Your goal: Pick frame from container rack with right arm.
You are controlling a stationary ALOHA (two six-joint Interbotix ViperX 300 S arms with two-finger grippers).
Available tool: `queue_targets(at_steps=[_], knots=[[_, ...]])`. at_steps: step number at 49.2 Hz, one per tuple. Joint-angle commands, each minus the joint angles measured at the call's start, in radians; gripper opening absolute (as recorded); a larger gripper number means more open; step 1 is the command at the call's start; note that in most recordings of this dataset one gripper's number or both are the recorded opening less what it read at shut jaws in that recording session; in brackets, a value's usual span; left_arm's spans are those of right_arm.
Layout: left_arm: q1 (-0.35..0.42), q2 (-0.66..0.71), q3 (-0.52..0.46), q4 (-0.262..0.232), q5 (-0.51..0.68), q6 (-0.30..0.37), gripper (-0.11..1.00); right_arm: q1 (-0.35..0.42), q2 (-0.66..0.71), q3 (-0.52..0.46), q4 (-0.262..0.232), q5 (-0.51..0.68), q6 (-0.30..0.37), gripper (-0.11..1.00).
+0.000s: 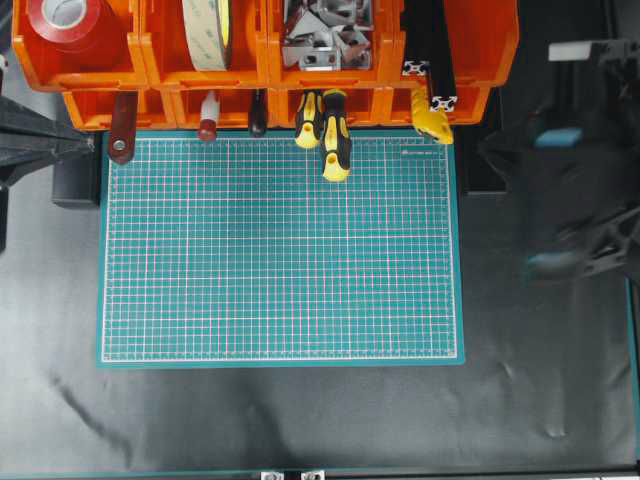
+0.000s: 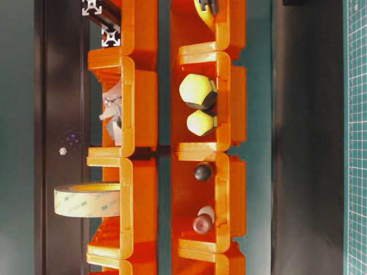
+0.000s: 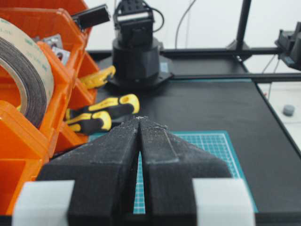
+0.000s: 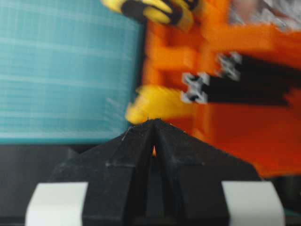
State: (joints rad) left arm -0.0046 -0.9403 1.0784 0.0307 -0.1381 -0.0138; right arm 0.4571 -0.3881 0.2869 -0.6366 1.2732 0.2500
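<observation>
Still just reaching: right arm (image 1: 585, 190) off to the side of the container rack (image 1: 100, 70), jaws shut tight on nothing, frame (image 4: 244, 89) lying in the far right bin with its silvery ends poking out; next, need to open the jaws and slide around one bar.

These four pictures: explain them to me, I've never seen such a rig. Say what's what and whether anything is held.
It is a two-armed robot at a table. One camera looks down from overhead, one sits at table level, one rides each wrist. Overhead shows the green gridded cutting mat and the orange plastic bin rack holding tape, brackets, screwdrivers and long black aluminium bars. The blurred right arm is at the right. Its right end effector is shut and empty, facing the bars' silvery ends. The left end effector is shut, empty too.
</observation>
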Motion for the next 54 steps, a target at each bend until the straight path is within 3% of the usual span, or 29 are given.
queue_targets(at_steps=[1, 9, 15, 36, 54], knots=[[0.003, 0.003, -0.029, 0.002, -0.005, -0.002, 0.0, 0.071, 0.061, -0.025, -0.144, 0.103, 0.031, 0.02], [0.005, 0.003, -0.029, 0.003, -0.005, -0.002, 0.0, 0.16, 0.149, -0.028, -0.333, 0.219, 0.081, 0.02], [0.006, 0.003, -0.029, 0.003, -0.005, -0.002, 0.0, 0.198, 0.181, -0.02, -0.416, 0.276, 0.109, 0.02], [0.008, 0.003, -0.029, 0.003, 0.0, -0.002, 0.0, 0.249, 0.287, -0.006, -0.549, 0.403, 0.107, 0.02], [0.008, -0.006, -0.031, 0.002, 0.0, -0.002, 0.0, 0.249, 0.308, 0.015, -0.558, 0.405, 0.11, 0.02]])
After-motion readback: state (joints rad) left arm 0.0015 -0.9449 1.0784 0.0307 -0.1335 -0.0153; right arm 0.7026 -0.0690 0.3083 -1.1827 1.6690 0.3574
